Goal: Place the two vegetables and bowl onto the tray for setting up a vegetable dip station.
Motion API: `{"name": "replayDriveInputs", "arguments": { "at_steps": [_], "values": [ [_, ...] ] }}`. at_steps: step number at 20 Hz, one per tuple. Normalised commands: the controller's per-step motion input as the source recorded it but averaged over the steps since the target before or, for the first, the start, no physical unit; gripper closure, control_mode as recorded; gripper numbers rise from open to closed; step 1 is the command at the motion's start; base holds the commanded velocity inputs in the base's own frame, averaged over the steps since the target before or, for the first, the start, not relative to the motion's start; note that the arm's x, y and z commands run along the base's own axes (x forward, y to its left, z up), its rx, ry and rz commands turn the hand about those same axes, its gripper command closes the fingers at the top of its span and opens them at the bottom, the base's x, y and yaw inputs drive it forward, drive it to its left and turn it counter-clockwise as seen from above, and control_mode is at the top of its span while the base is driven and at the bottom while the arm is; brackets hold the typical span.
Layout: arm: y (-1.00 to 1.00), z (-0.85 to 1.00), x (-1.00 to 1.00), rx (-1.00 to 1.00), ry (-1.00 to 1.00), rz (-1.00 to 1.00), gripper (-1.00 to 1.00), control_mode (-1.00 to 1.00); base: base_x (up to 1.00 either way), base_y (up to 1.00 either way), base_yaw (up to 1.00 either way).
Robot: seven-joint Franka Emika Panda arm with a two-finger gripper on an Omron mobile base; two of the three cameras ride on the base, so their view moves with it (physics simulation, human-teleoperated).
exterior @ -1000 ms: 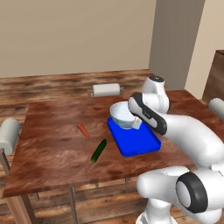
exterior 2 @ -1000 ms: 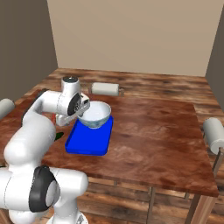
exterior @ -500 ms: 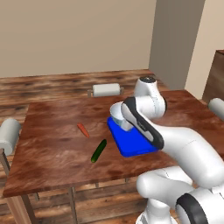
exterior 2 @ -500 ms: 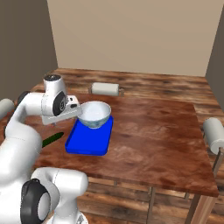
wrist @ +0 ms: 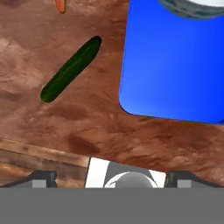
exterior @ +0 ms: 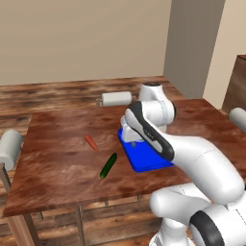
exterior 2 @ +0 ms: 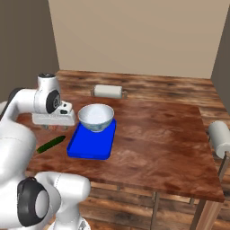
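Task status, judged from how things lie: one of three items is placed. One bowl, pale and glossy, sits on the far end of the one blue tray, whose near part is bare. Two vegetables are still to go: one dark green cucumber lies on the wooden surface just left of the tray's near corner, apart from it, and one small orange carrot lies farther back and to the left, well apart from the tray. In the hand view the cucumber runs diagonally beside the tray's rounded corner, with the carrot's tip at the top edge and a sliver of the bowl's rim at the upper right. My tool hangs above the surface to the left of the tray, looking down, with nothing between its fingers, which stand wide apart. By my estimate the cucumber is the nearer pick. Also in view: three chairs with white cylindrical backrests, one at the far edge, one at the right edge and one at the left edge of the surface.
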Motion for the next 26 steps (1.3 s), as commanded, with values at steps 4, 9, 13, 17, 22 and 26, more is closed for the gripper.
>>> {"name": "replayDriveInputs", "arguments": {
  "at_steps": [4, 9, 13, 17, 22, 26],
  "values": [
    [0.36, -0.04, -0.09, 0.04, 0.1, -0.33, -1.0, -1.0, 0.0, 0.0, 0.0],
    [0.39, -0.16, 0.0, 0.0, -0.02, -0.3, -1.0, -1.0, 0.0, 0.0, 0.0],
    [0.41, -0.2, 0.0, 0.0, -0.03, -0.39, -1.0, -1.0, 0.0, 0.0, 0.0],
    [0.27, -0.23, 0.04, -0.01, 0.0, -0.33, -1.0, -1.0, 0.0, 0.0, 0.0],
    [0.18, -0.35, 0.08, -0.04, 0.04, -0.24, -1.0, -1.0, 0.0, 0.0, 0.0],
    [0.12, -0.35, 0.21, -0.03, 0.08, -0.15, -1.0, -1.0, 0.0, 0.0, 0.0]
  ]
}}
